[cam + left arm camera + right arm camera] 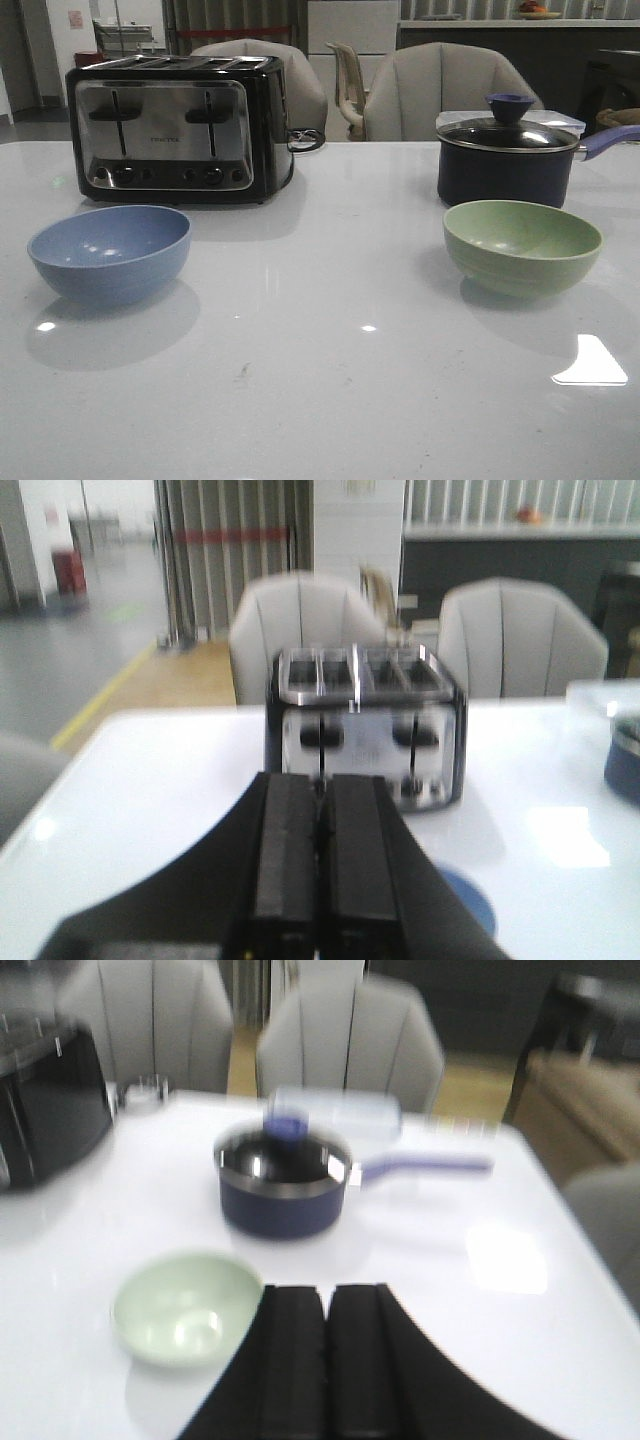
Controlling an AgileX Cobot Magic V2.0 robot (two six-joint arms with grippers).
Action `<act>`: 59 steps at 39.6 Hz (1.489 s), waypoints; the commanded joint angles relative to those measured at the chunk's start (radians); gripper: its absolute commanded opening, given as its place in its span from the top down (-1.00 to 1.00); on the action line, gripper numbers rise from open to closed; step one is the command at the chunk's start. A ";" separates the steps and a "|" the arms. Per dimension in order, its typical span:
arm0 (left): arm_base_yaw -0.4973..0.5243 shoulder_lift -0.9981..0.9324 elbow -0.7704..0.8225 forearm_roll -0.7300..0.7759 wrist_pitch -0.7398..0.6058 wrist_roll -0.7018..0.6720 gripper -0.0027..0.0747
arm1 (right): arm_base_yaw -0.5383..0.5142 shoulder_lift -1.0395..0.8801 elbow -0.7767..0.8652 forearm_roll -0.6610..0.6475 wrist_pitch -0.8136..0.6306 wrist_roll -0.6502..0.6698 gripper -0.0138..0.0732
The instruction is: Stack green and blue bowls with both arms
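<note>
Left end effector [320, 810] closed, blue bowl [110, 252], green bowl [522, 245] apart

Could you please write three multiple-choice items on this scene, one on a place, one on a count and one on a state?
1. What stands directly behind the green bowl?
A. the toaster
B. the saucepan
C. the blue bowl

2. How many bowls are on the table?
A. one
B. two
C. three

3. How are the left gripper and right gripper set?
A. both shut and empty
B. both wide open
C. one shut on a bowl

Answers:
1. B, the lidded saucepan sits just behind it, while the toaster is behind the blue bowl.
2. B, one blue and one green, apart and unstacked.
3. A, in each wrist view the fingers meet with nothing between them.
</note>
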 commanded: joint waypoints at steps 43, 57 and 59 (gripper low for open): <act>-0.004 0.401 -0.029 -0.001 0.078 -0.008 -0.53 | -0.004 1.129 -0.402 0.221 -0.057 -0.007 -0.67; -0.004 0.401 -0.029 -0.001 0.078 -0.008 -0.53 | 0.009 1.435 -0.591 0.222 -0.055 -0.007 0.05; -0.004 0.401 -0.029 -0.001 0.078 -0.008 -0.53 | 0.009 1.443 -0.591 0.222 -0.055 -0.007 0.20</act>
